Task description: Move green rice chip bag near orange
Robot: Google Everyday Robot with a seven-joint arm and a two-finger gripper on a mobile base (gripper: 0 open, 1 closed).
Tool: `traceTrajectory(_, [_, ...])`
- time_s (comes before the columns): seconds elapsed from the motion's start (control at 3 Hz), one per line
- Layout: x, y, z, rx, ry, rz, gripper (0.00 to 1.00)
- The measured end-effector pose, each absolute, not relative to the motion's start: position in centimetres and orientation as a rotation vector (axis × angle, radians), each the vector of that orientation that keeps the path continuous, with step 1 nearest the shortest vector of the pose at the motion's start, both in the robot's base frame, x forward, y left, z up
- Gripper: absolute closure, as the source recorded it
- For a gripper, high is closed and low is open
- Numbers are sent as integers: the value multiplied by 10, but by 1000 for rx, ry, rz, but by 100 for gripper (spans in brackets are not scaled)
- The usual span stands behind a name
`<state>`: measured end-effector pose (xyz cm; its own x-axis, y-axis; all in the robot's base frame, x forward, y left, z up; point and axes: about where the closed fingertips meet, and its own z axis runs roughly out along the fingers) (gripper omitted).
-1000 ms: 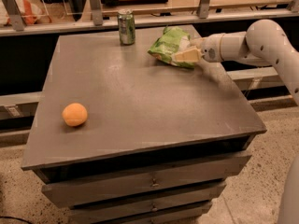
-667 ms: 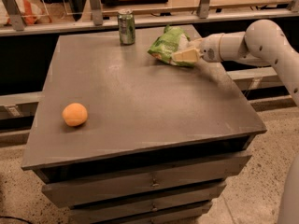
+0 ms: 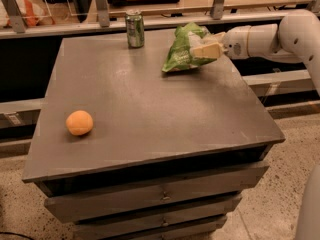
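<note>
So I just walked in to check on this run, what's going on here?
The robot's arm reaches in from the right, and its gripper is shut on the green rice chip bag at the far right of the table. The orange sits near the front left edge, well apart from the bag, so the move is not yet done. A green soda can stands at the back.

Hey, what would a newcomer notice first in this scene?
The gripper at far right, jaws closed on the green rice chip bag at the far edge of the table. Then the orange, alone near the front left, and a green can at the back.
</note>
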<state>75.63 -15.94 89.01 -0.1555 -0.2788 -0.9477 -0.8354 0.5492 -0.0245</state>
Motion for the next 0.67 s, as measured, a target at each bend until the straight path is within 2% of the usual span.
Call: traceTrajectory(0.67, [653,-151,931,-1155,1766,850,100])
